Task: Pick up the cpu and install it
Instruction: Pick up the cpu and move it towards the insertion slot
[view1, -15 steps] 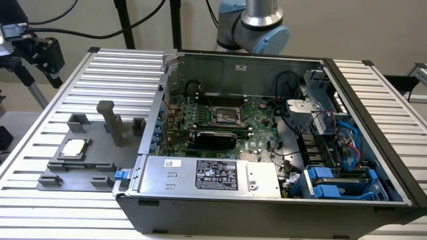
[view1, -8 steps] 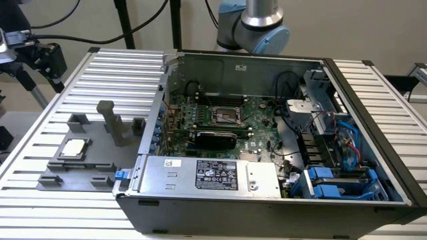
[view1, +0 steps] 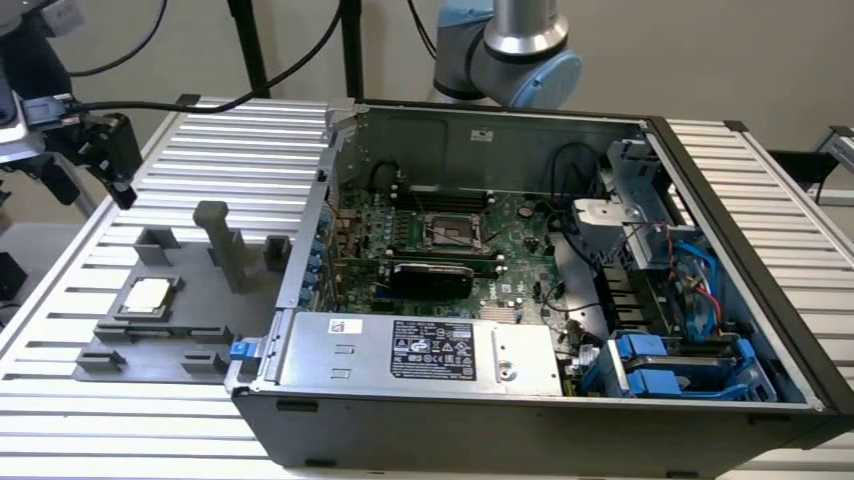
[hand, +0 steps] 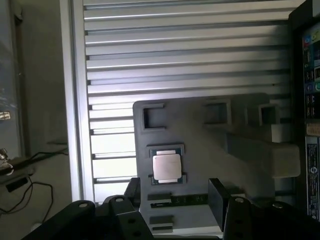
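The cpu (view1: 147, 293) (hand: 166, 166) lies flat, silvery top up, in a square recess of the grey fixture tray (view1: 200, 345) (hand: 200, 140). The tray rests on the slatted aluminium table (view1: 134, 425) (hand: 175, 50), just beside the open computer case (view1: 534, 425) on the exterior view's left. A tall grey post (view1: 220, 245) stands upright on the tray, near the cpu but apart from it. In the wrist view the gripper (hand: 175, 192) hangs over the tray with its two dark fingers (hand: 217, 192) spread wide and nothing between them. The cpu sits in line with the gap, and neither finger touches it. Inside the case, the green motherboard (view1: 523, 245) carries the dark metal-framed socket (view1: 451, 232), with a long black expansion card (view1: 427, 277) just beside it. A silver power supply (view1: 427, 350) lies along the case's near wall. A section of the arm (view1: 514, 50) stands behind the case.
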